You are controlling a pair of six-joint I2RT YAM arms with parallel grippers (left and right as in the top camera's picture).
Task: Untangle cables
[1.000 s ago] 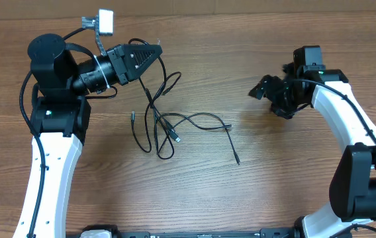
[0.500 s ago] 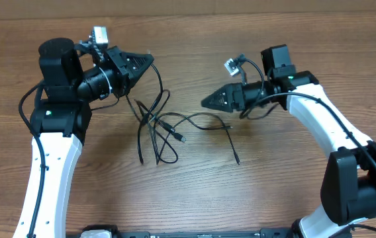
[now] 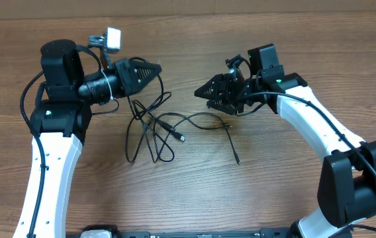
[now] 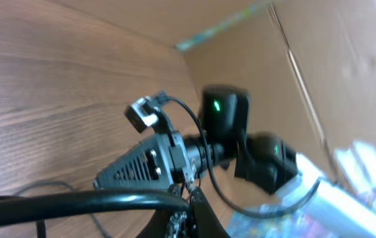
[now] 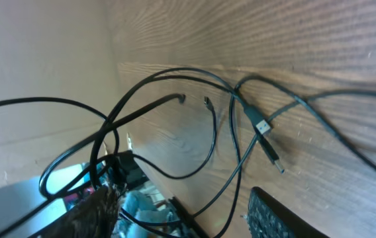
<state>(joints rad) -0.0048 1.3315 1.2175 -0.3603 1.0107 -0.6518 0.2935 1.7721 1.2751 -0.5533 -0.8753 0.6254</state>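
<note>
On the table (image 3: 274,192), between my two arms, the cables (image 3: 155,129) lie in a loose knot of black loops. One strand climbs from the knot to my left gripper (image 3: 155,68), which is clamped shut on it and holds it off the wood. In the last second my right arm has swung in from the far right side. My right gripper (image 3: 200,94) now points at the tangle, just beside the strand that runs out toward it. Its fingers (image 5: 98,211) stand apart with nothing between them, and in my right wrist view a silver-tipped plug (image 5: 267,135) lies among the crossing cords. The knot has shifted a little under my left pull. The trailing end (image 3: 236,157) lies where it did. I judge that I am now set to take a second hold and draw the loops apart. The surface is brown wood grain, bare except for the cords. A cardboard wall (image 3: 241,5) closes the far side.
</note>
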